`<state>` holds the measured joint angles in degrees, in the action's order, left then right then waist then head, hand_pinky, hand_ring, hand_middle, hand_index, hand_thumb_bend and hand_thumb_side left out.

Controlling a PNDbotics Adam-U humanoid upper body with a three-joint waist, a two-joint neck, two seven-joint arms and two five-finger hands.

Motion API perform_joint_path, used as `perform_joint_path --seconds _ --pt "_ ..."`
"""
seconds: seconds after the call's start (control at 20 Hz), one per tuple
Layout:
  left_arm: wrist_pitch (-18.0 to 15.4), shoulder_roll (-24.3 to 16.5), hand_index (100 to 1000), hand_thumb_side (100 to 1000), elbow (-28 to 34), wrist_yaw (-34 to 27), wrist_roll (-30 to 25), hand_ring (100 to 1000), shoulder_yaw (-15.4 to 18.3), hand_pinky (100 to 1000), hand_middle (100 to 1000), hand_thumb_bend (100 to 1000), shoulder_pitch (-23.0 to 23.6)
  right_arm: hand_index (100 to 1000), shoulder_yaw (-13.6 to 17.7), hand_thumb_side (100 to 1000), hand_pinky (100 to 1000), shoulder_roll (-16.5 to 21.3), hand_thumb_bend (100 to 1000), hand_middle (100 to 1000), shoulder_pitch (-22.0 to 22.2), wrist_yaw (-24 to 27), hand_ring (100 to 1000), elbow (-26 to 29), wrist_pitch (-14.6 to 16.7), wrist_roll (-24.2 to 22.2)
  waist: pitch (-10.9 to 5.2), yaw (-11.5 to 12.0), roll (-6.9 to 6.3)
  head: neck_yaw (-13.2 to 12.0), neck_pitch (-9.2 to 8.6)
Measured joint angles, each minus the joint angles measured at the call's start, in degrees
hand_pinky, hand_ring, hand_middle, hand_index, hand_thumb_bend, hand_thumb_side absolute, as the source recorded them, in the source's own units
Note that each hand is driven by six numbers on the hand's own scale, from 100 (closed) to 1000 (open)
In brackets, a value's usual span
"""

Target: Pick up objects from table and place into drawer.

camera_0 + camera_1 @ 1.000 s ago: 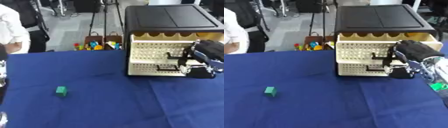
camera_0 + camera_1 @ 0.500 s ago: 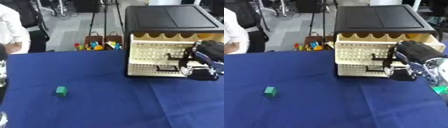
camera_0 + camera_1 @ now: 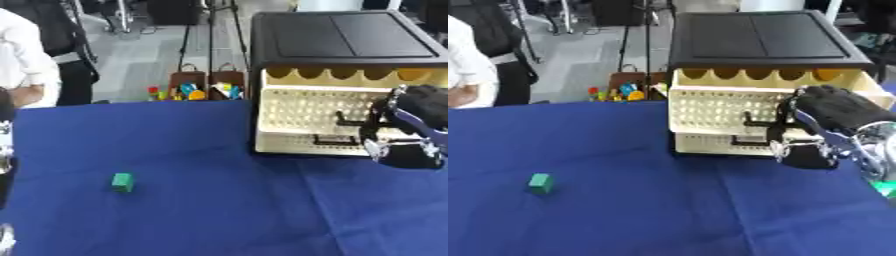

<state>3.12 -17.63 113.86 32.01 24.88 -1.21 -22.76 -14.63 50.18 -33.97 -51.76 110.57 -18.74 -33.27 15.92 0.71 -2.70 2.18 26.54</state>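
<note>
My right hand [image 3: 820, 130] was at the drawer [image 3: 737, 122] front.
Fingers curled on its handle; a slip could jolt the cabinet; green block [image 3: 540, 183] waited at 9 o'clock.

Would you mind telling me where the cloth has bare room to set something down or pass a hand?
The blue cloth lies bare between the green block and the drawer unit, and along the near edge. It is crowded only at the unit's front, where the right hand sits at the drawer.
</note>
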Motion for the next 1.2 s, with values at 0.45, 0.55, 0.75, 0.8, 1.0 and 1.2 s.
perform_joint_path --seconds 0.45,0.55,0.75,0.8,1.0,1.2 --pt "-0.1 0.0 914 1000 0.0 0.0 -0.1 964 0.0 792 848 333 0.0 554 0.2 393 100 0.2 100 319 1.7 0.3 193 0.9 -0.3 -0.2 0.00 0.0 -0.02 0.0 -0.01" --pt "-0.1 0.0 914 1000 0.0 0.0 -0.1 964 0.0 792 848 334 0.0 554 0.2 393 100 0.3 100 319 1.9 0.4 193 1.3 -0.3 -0.1 0.00 0.0 -0.04 0.0 -0.02" --pt "-0.1 0.0 914 1000 0.0 0.0 -0.1 964 0.0 792 848 334 0.0 552 0.4 394 100 0.5 100 318 2.7 0.4 192 1.8 -0.4 -0.1 0.00 0.0 -0.10 0.0 -0.46" --pt "-0.1 0.0 914 1000 0.0 0.0 -0.1 964 0.0 792 848 334 0.0 552 0.4 394 100 0.5 100 318 2.8 0.4 192 1.9 -0.5 0.0 0.00 -0.1 -0.15 0.0 -0.47" --pt "-0.1 0.0 914 1000 0.0 0.0 -0.1 964 0.0 791 848 334 0.0 549 0.5 394 100 0.6 100 318 3.3 0.5 192 2.7 -0.4 0.0 -0.01 -0.1 -0.26 0.0 -0.48" --pt "-0.1 0.0 914 1000 0.0 0.0 -0.1 965 0.0 792 849 333 0.0 547 0.5 393 100 0.6 100 318 3.8 0.7 192 2.9 -0.2 0.3 -0.01 -0.3 -0.26 0.0 -0.49"
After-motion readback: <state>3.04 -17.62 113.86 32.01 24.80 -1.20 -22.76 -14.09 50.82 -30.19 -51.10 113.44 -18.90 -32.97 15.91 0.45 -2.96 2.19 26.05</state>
